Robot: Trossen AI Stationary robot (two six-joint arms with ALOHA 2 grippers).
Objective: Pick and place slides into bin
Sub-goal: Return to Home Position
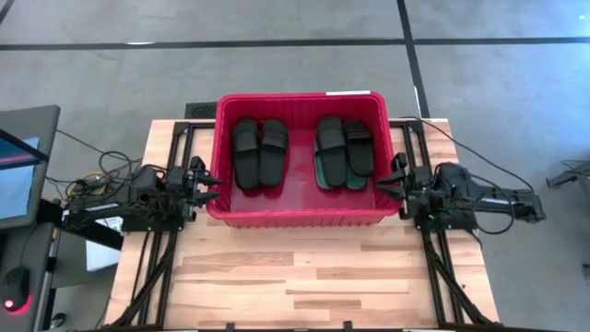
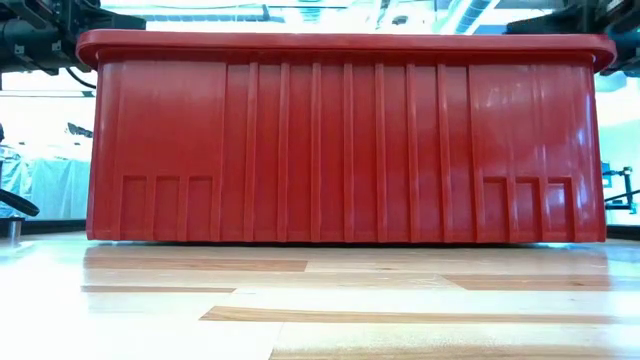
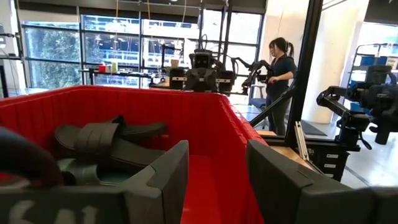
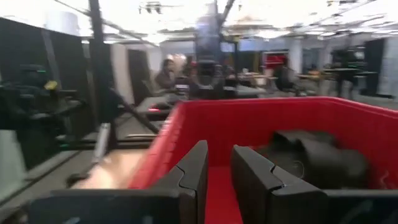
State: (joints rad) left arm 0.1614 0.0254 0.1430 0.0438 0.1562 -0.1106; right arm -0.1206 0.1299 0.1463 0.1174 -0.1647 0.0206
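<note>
The red bin (image 1: 300,214) stands on the wooden table at its far middle. It fills the low view (image 2: 345,140). Two black slides (image 1: 259,152) lie side by side on its floor at the left. At the right, black slides (image 1: 344,148) lie stacked on teal-green ones (image 1: 319,175). The left wrist view shows slides (image 3: 102,140) inside the bin, and so does the right wrist view (image 4: 317,158). My left gripper (image 1: 214,183) is open and empty just outside the bin's left wall. My right gripper (image 1: 387,181) is nearly closed and empty just outside the right wall.
Bare wooden table (image 1: 304,277) lies in front of the bin. Black arm frames (image 1: 152,267) run along both table sides. Grey floor shows just past the bin's far rim. A person (image 3: 280,74) stands in the room beyond the table.
</note>
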